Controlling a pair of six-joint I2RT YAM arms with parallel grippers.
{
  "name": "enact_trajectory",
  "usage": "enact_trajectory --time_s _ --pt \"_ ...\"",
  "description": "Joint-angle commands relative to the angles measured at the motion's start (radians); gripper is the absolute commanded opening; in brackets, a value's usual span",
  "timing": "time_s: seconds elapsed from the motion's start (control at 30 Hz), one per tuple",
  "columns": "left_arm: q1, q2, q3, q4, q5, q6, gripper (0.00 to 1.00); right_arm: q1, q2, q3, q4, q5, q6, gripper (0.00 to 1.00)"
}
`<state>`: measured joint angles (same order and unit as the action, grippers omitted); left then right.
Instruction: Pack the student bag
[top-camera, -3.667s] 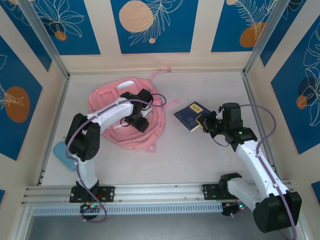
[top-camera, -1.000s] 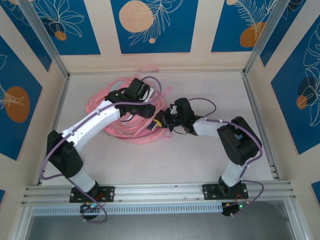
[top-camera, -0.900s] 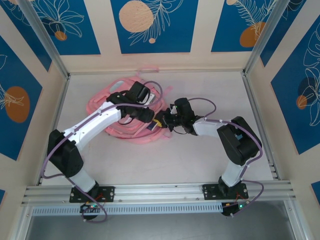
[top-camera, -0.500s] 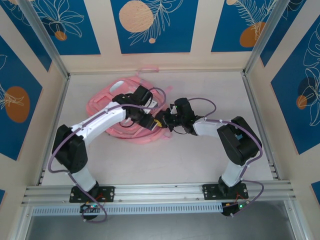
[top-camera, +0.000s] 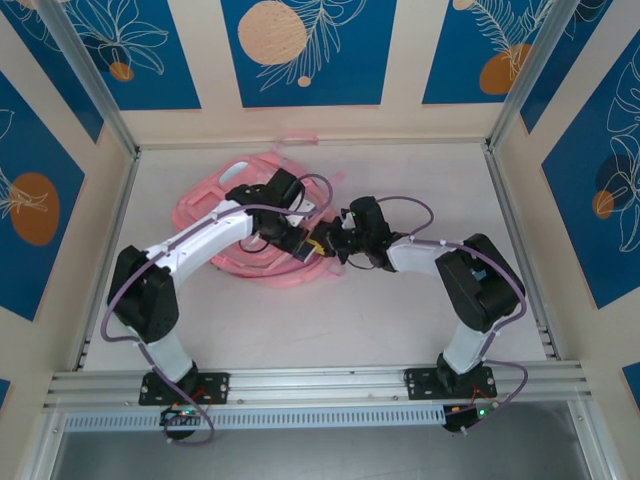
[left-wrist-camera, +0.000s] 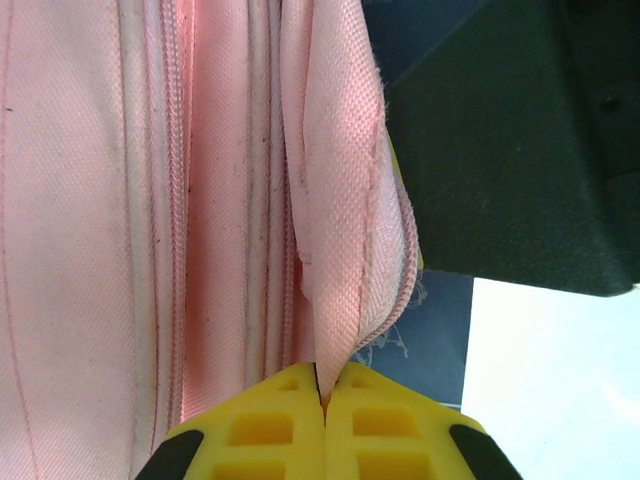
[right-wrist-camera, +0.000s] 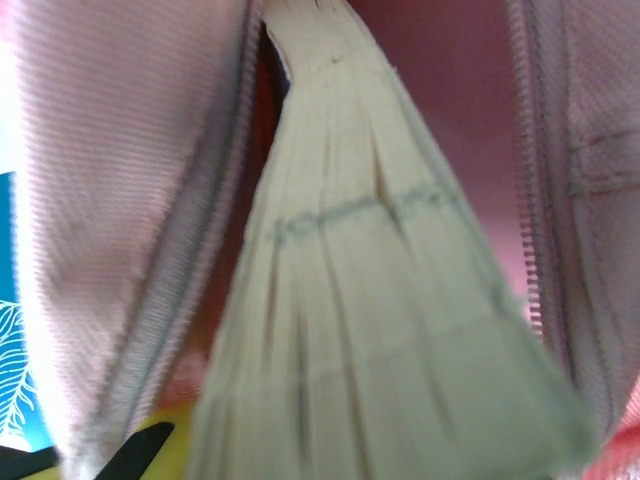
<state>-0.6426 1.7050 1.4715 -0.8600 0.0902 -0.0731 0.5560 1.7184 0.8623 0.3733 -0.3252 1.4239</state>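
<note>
On left-of-centre middle of counter: student bag, mouth facing right. Left end effector clenched on bag's zip edge, lifting opening. Right end effector grasping book, pages partway inside. Remaining, likely: seat book fully, release, zip shut.

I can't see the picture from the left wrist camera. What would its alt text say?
The left hand, yellow-tipped, is shut on a fold of the pink student bag beside its zip. A dark shape sits upper right, pale table below it.
</note>
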Motion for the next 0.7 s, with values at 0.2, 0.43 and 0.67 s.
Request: enact_trajectory --time_s 0.2,0.43,0.67 --pt "0.013 -0.194 0.119 0.09 0.075 -0.064 0.0 0.005 -0.159 -0.075 -0.007 0.026 -0.084 0.04" --pt "0.012 -0.223 0.144 0.159 0.047 -0.097 0.0 0.035 -0.085 -0.01 0.014 0.032 -0.051 0.04" --pt "0.012 -0.243 0.126 0.188 -0.013 -0.139 0.0 0.064 0.075 0.158 -0.024 0.033 -0.023 0.08"
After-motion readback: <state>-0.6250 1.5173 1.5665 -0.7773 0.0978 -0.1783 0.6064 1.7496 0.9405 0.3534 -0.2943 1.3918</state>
